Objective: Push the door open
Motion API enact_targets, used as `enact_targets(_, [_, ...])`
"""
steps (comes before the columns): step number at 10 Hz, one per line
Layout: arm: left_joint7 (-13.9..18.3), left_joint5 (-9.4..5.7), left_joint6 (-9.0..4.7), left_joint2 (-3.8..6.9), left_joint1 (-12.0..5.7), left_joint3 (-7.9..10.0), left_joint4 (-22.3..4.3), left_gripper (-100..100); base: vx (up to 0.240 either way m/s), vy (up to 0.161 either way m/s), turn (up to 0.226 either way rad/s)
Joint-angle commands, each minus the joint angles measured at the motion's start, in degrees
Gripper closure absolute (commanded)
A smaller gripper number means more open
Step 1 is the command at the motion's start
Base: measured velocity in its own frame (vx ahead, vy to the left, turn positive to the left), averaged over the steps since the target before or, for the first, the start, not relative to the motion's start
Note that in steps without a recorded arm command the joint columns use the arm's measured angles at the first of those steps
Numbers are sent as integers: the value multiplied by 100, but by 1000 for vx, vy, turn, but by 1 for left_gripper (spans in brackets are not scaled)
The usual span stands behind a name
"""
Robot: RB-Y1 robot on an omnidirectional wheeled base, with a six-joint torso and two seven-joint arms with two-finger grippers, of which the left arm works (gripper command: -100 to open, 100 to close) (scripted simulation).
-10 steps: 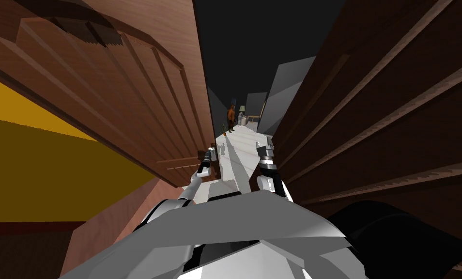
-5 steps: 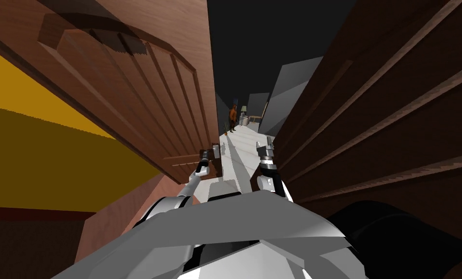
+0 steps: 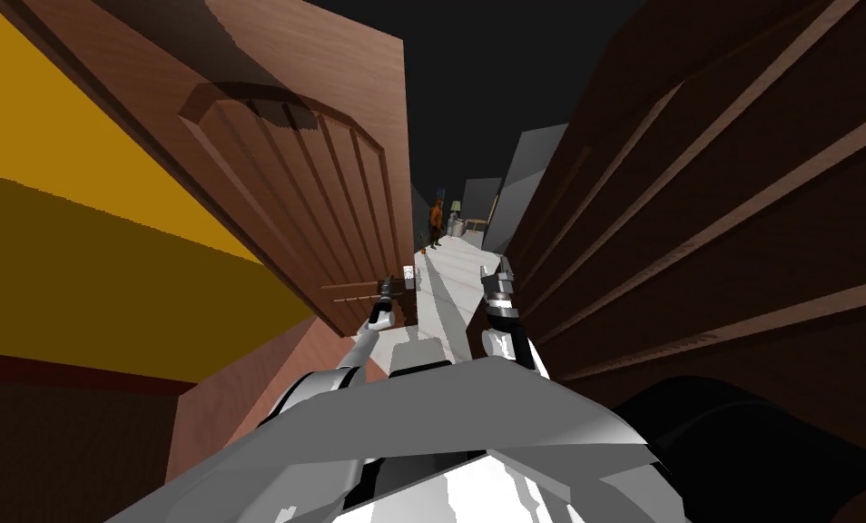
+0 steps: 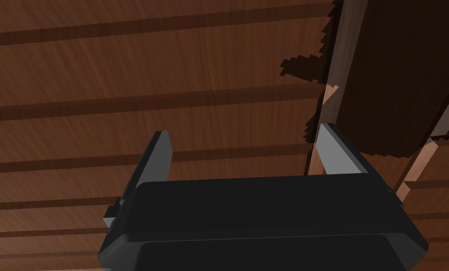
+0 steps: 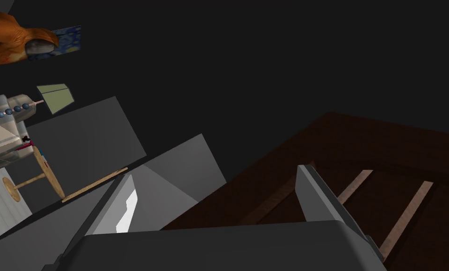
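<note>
The brown panelled door is standing partly open on the robot's left. It is leaving a gap through which a white floor is running toward a distant orange figure. The left claw is sitting low at the door's free edge, with its fingers spread apart. In the left wrist view they are facing the door's grooved panels, with the crossrail between the panels just beside one finger. Contact cannot be confirmed. The right claw is hovering beside a dark brown panelled surface, its fingers likewise spread. A yellow wall is flanking the door.
</note>
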State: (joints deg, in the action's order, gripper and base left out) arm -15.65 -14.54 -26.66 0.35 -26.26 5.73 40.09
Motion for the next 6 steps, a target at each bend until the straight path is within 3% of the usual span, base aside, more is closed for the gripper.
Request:
enact_targets(1, [1,57,2,-123,-12,91,-16,-100,-160,-114,-27])
enact_targets(4, [-5,104,17,-281,-16,171,-9,-100,-100,-170,-34])
enact_targets(5, [4,95,9,-246,-33,159,-39,-100,-27,-89,3])
enact_targets(6, [-31,58,-14,-178,-45,167,-62,-100,34,85,5])
